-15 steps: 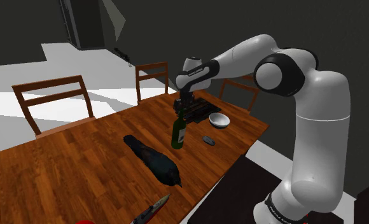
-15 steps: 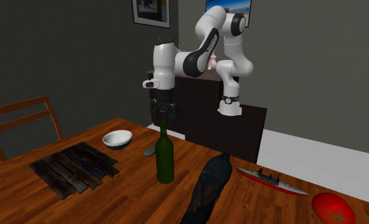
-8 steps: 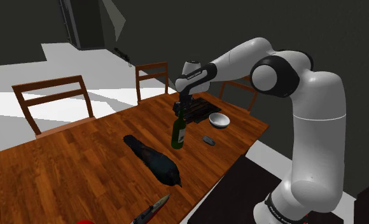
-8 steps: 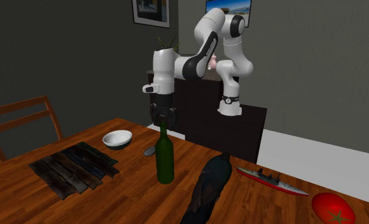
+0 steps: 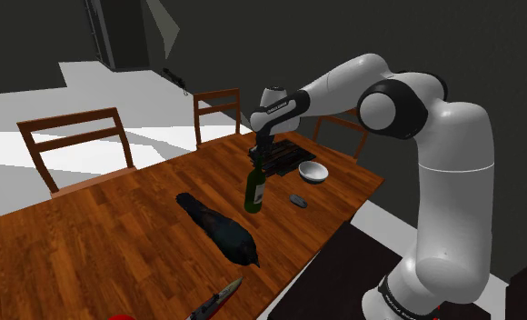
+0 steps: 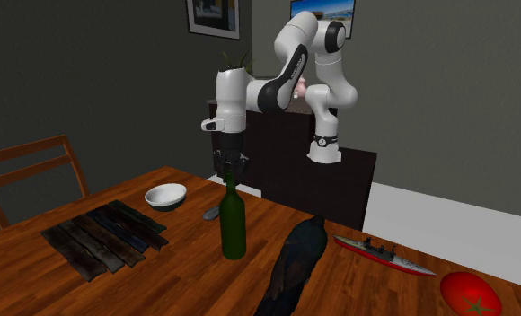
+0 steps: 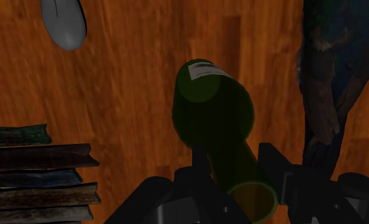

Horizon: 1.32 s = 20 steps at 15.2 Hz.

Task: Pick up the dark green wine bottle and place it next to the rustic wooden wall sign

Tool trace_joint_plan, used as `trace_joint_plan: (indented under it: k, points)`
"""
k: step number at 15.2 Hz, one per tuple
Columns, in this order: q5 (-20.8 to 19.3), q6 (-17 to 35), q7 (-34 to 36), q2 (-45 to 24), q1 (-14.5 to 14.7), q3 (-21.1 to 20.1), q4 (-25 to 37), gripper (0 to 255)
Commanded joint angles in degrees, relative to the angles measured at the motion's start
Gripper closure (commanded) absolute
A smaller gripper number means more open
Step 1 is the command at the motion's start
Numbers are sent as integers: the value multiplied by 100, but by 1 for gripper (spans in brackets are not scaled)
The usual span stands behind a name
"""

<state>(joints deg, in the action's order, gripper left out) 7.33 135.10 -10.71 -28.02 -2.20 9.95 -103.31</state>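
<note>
Wood table (image 5: 89, 236): gripper (image 6: 231, 176) clamped on neck of upright dk-green wine bottle (image 6: 233, 224), one finger each side.

Home dining room: wooden table (image 5: 89, 245), chairs (image 5: 75, 136), framed wall pictures (image 6: 214, 16).

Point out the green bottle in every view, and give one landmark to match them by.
Shoulder view: the bottle stands upright near the middle, just below and left of the plank sign.
Second exterior view: the bottle stands upright at the centre, right of the sign.
Wrist view: the bottle is seen from above its mouth, with the sign beside it.
Shared landmark: the plank sign.
</note>
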Motion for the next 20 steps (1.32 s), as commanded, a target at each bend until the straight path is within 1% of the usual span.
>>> trace_joint_plan:
  k: [1, 6, 20]
  points:
    - [0, -1, 0, -2, -1, 1, -1, 255]
    - [0, 1, 0, -3, 0, 0, -2, 255]
    - [-154, -852, 106, 560, 52, 83, 297, 255]
